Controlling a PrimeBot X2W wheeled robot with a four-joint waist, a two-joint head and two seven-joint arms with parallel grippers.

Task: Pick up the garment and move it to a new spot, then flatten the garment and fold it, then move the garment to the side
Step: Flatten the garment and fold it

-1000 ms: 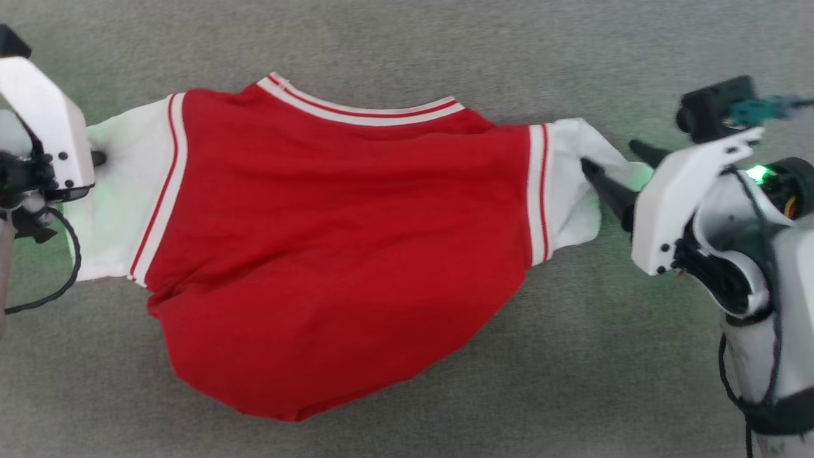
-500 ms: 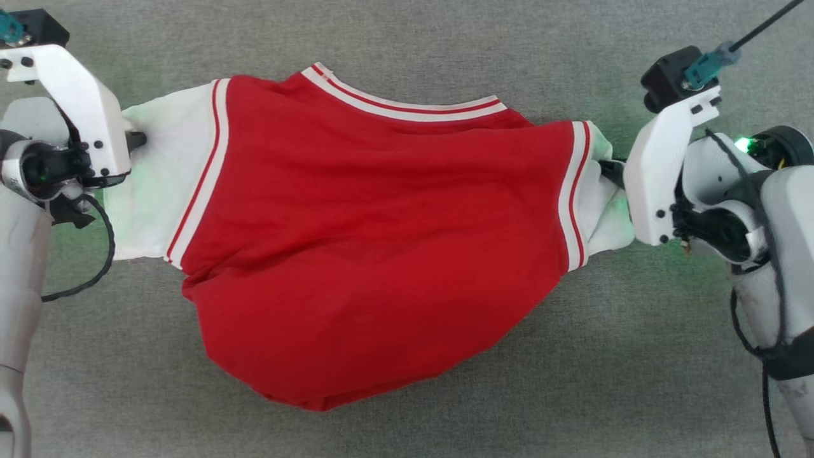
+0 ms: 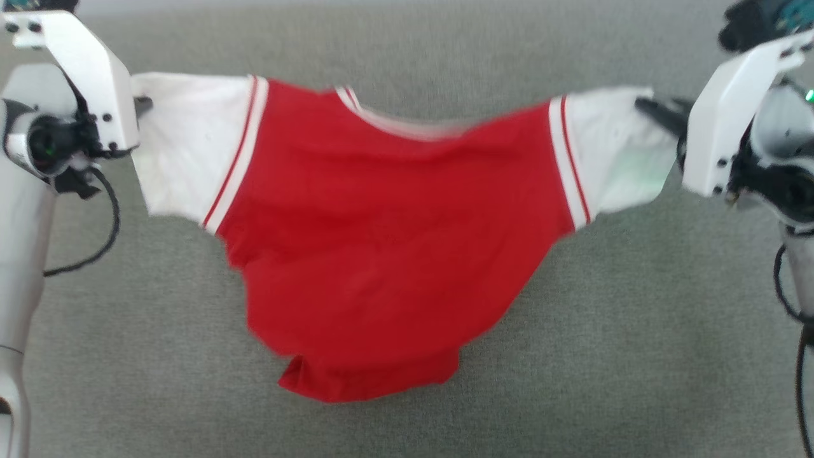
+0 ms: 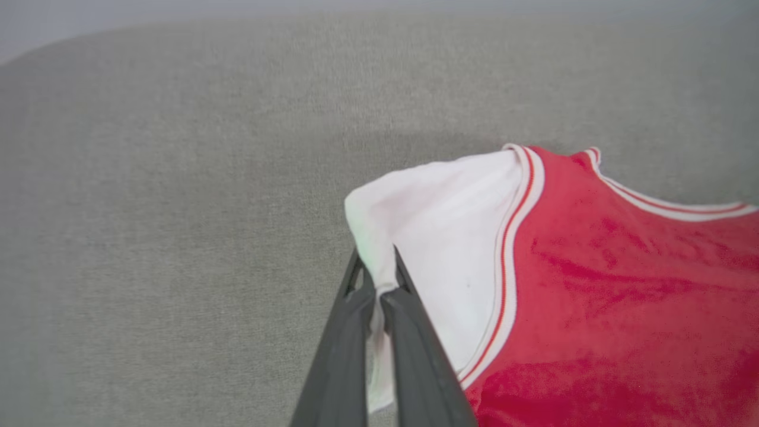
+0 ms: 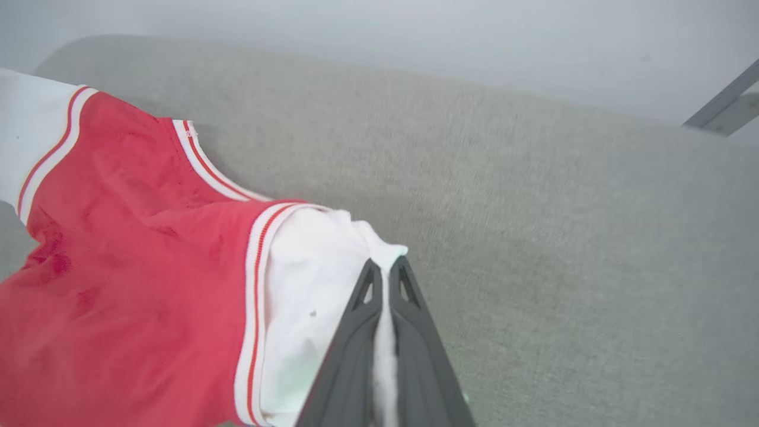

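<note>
Now the red jersey T-shirt (image 3: 381,254) is sagging in a soft, rounded drape over the grey, felt-like surface (image 3: 636,350). The left gripper (image 4: 375,270) is clamping tight on its nine-o'clock white sleeve, and the right gripper (image 5: 384,268) on its three-o'clock sleeve.

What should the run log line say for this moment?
left gripper: shut on garment sleeve | right gripper: shut on other sleeve | garment: slung between grippers, middle sagging
</note>
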